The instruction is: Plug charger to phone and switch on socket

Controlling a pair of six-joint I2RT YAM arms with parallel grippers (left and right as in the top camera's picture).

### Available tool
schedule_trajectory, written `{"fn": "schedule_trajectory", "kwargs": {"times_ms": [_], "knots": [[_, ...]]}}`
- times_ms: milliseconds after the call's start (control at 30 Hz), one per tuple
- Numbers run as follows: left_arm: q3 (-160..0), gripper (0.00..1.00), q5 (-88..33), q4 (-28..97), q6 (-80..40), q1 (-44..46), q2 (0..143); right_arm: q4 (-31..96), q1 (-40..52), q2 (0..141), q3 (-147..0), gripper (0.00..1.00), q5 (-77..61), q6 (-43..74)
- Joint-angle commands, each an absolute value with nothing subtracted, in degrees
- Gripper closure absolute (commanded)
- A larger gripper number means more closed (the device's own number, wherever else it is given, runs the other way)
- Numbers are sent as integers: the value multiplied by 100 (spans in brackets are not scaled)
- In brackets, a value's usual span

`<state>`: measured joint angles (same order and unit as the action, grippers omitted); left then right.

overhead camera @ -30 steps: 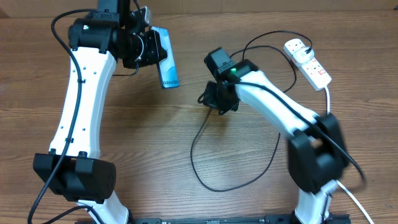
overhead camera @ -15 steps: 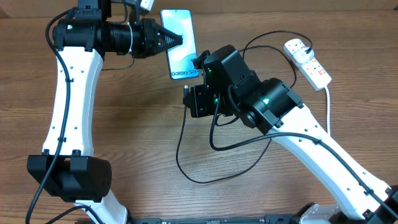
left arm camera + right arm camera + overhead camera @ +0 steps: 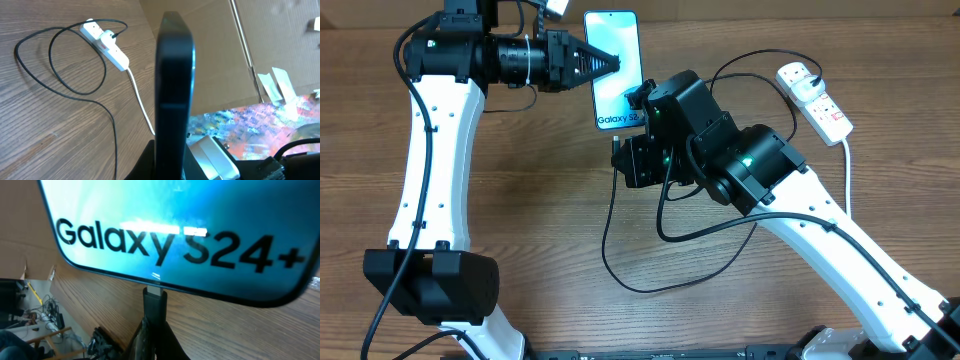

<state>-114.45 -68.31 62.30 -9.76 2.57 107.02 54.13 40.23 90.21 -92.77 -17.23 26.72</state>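
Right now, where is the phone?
In the overhead view, the phone is at top centre, held by the left gripper from its left side; the right gripper holds the charger tip at its lower short edge.

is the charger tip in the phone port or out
Cannot tell for sure: in the right wrist view the connector tip meets the bottom edge of the phone, but its depth is hidden.

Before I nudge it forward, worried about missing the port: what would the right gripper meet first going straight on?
The phone, probably: the charger connector held by the right gripper sits at its short edge; contact unclear.
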Motion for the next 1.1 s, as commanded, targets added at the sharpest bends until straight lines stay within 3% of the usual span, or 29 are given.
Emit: {"fn": "schedule_trajectory", "kwargs": {"times_ms": [0, 1067], "knots": [[-11485, 96, -6943, 6300, -615, 220, 10676, 5382, 4034, 8702, -9351, 96, -1765, 2515], [-11485, 96, -7489, 6357, -635, 220, 10678, 5459, 4045, 8573, -9349, 96, -1461, 2523]]}}
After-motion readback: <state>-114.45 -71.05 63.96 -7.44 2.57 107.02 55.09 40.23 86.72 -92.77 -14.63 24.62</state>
